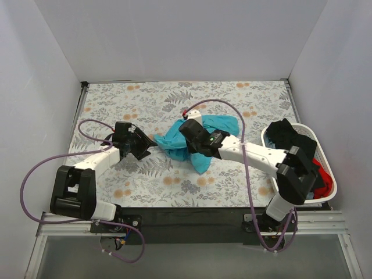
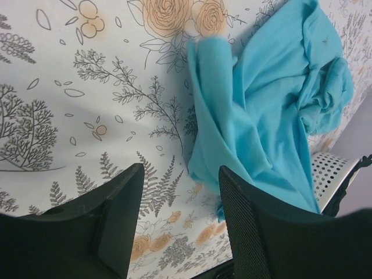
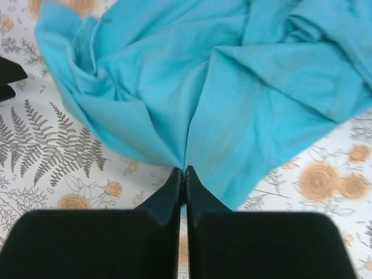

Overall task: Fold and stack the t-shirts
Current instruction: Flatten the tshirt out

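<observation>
Right pincer (image 3: pixel 185 170) reaches leftward, clamped on teal t-shirt (image 3: pixel 232 87) edge.

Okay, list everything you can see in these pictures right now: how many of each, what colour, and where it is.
teal shirt: one, teal, crumpled in the middle of the cloth
black shirt: one seen, black, far end of the basket
red shirt: one seen, red, near end of the basket
basket: one, white, right side
cloth: one, grey floral with orange blossoms, spread over the table
cables: two, purple, one looping from each arm
left arm: one, white and black, near left
right arm: one, white and black, near right
left claw: one, black, open, beside the teal shirt
right claw: one, black, shut on the teal shirt's edge
</observation>
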Tool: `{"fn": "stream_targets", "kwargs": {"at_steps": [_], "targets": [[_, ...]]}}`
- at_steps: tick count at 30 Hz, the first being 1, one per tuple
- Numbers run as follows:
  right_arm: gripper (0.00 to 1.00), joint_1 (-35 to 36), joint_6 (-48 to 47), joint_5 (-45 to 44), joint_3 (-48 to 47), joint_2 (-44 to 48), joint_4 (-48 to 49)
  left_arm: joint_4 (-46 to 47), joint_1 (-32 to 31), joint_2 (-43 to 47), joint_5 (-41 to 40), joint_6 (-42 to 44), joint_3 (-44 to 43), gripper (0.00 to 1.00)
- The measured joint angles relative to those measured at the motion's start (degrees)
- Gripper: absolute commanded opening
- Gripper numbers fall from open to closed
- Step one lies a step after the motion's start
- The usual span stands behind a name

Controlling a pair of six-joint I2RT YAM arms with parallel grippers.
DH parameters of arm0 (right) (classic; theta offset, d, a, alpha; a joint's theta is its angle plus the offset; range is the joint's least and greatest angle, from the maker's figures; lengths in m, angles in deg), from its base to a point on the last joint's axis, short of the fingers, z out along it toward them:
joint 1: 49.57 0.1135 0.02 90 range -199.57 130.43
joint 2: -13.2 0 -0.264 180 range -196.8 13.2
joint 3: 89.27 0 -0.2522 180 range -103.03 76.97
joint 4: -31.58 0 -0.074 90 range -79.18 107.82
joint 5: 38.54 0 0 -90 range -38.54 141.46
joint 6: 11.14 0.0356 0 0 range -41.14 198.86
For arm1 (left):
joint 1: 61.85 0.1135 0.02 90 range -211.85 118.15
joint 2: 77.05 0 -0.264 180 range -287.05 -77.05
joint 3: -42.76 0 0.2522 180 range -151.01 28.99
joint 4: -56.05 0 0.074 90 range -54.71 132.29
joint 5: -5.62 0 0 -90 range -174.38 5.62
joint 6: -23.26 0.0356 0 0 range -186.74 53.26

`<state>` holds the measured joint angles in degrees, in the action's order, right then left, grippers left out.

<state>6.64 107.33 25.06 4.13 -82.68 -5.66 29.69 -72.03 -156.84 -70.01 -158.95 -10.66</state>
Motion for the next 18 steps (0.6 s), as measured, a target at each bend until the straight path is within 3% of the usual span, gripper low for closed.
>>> {"fn": "stream_targets", "kwargs": {"at_steps": [9,18], "targets": [[0.01,-7.5,-0.2,-1.3,8.8,15.6,-3.1,3.0,-4.1,-6.2,1.2,-3.0,-1.9,0.48],[0.01,-9.4,-0.1,-1.0,13.0,17.1,-4.9,5.0,-10.4,-8.2,-1.0,-7.1,-3.5,0.35]]}}
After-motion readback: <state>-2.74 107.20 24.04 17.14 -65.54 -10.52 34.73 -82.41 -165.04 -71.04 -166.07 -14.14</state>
